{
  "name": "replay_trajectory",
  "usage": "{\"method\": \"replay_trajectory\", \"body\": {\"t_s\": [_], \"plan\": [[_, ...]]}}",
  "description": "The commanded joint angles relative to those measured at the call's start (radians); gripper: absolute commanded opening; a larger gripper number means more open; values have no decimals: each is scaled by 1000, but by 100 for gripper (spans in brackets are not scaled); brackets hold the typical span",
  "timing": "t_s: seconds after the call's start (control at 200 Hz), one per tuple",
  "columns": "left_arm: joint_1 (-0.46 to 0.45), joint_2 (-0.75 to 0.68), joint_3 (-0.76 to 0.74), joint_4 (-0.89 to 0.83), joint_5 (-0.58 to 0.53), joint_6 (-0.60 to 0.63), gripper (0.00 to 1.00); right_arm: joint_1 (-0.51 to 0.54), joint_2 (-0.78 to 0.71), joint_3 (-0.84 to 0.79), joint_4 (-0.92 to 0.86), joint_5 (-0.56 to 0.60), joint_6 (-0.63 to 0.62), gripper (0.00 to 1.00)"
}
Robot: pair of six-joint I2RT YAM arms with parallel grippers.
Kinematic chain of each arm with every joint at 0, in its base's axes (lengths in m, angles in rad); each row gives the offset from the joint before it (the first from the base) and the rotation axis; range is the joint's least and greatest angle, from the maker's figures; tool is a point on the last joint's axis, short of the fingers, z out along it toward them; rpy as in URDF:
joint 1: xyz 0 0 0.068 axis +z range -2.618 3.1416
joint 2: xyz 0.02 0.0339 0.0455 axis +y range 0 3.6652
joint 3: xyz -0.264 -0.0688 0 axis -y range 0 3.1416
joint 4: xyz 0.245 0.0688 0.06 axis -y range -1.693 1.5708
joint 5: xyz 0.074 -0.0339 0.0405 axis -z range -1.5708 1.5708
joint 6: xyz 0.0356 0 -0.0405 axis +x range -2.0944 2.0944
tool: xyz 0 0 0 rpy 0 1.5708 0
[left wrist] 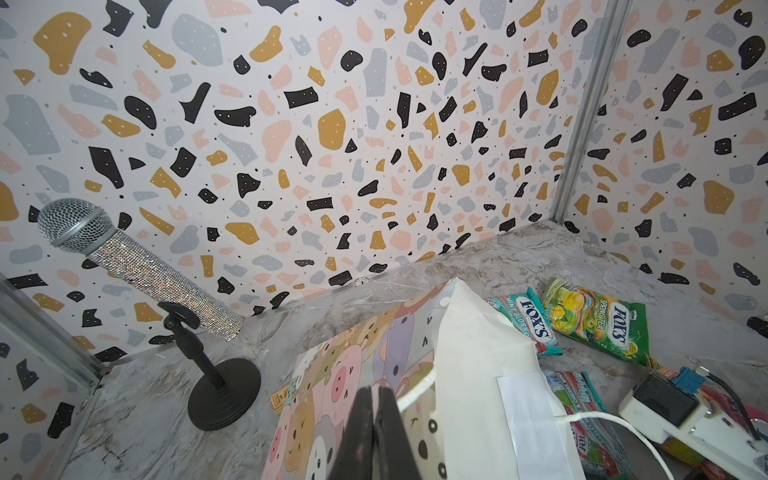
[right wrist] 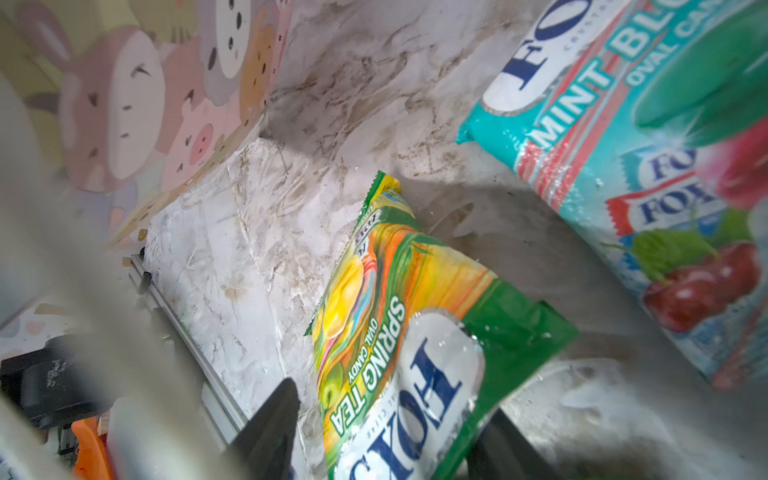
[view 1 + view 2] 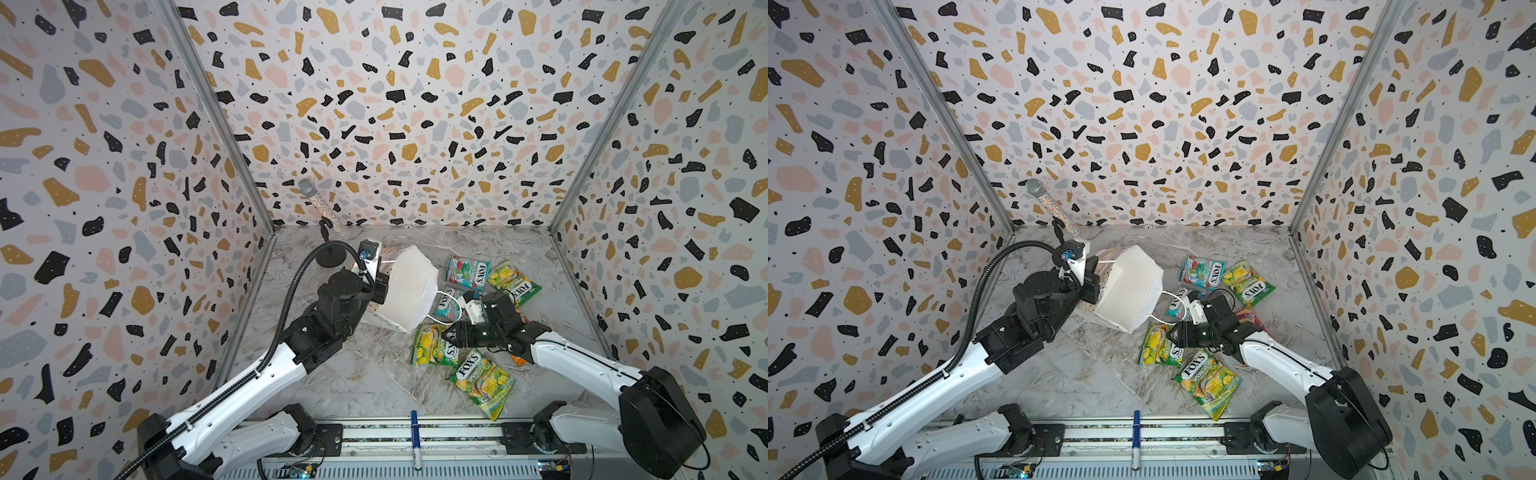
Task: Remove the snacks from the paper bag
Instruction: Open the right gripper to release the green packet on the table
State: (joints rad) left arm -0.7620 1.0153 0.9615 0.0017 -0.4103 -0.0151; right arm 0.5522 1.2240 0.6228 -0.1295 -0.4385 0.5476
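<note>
The paper bag [image 3: 409, 291] [image 3: 1127, 291] stands open at mid-table, white inside showing, with cartoon animals printed outside [image 1: 332, 395]. My left gripper [image 3: 380, 286] [image 1: 376, 388] is shut on one of its cord handles. Its other cord handle [image 3: 440, 309] hangs toward the right arm. Several FOX'S snacks lie on the table to its right: a teal-red packet [image 3: 467, 272], yellow-green ones [image 3: 515, 286] [image 3: 482, 382], and an orange one [image 3: 519, 359] half hidden under the right arm. My right gripper [image 3: 451, 334] [image 2: 386, 436] is open, and a yellow-green packet [image 3: 432, 345] [image 2: 395, 332] lies loose between its fingers.
A glittery microphone [image 3: 322, 208] on a black stand stands at the back left, close behind the bag. A blue marker [image 3: 415, 438] lies on the front rail. Patterned walls close in the marble table [image 3: 332, 374] on three sides.
</note>
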Motion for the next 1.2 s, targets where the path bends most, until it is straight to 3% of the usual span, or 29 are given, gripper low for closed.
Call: {"method": "replay_trajectory", "body": {"t_s": [0.0,0.571,0.946,1.191], "plan": [[1,-18,-9,50,-15,-5,0,6,-45,44,-78,77,-42,66],[1,-21,-10,52,-14,-6,0,-122,-207,68,-260,375,13,67],[3,-18,-12,52,-14,-7,0,-140,-390,58,-81,122,51,65],[1,-18,-10,52,-13,-8,0,-140,-281,61,55,-65,90,61]]}}
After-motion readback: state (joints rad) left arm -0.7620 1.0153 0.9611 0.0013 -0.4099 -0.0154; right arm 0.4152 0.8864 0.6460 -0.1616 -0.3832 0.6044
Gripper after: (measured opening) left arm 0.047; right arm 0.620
